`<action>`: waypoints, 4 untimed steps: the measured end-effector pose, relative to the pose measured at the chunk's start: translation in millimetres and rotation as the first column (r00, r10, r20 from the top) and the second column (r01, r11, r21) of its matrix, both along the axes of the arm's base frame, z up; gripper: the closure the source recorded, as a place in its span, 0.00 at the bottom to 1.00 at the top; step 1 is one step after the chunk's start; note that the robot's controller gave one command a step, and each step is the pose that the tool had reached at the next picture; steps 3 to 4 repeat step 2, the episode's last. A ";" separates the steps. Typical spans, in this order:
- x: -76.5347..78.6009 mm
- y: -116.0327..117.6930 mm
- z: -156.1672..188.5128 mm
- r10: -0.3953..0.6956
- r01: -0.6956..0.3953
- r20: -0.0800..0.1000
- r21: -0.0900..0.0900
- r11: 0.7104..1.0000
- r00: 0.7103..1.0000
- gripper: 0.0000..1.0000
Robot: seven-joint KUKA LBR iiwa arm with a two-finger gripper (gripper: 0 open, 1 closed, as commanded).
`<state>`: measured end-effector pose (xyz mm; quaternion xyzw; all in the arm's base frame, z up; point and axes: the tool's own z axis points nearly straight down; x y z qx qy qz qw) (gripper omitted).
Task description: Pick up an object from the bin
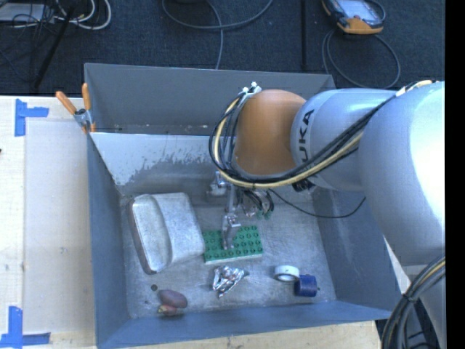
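Note:
My gripper hangs below the orange wrist cover, near the middle of the bin, its thin fingers reaching down onto a flat green studded building plate. The fingertips stand over the plate's left half; whether they touch it is unclear. Just left of the plate lies a large silver-grey metal tray, tilted against the bin floor. In front of the plate sits a small crumpled silver foil piece.
A small white tape roll and a dark blue cap-like piece lie at the front right. A brownish pebble-shaped thing rests near the front left corner. The arm covers the bin's right back part.

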<state>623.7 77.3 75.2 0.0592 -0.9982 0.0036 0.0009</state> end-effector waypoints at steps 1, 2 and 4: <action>-0.3 2.4 2.9 -0.004 0.004 -0.006 0.007 1.000 1.000 1.00; -4.3 -11.0 157.1 0.180 -0.180 0.011 0.007 0.984 0.984 1.00; -4.3 -11.0 157.1 0.180 -0.180 0.011 0.007 0.984 0.984 1.00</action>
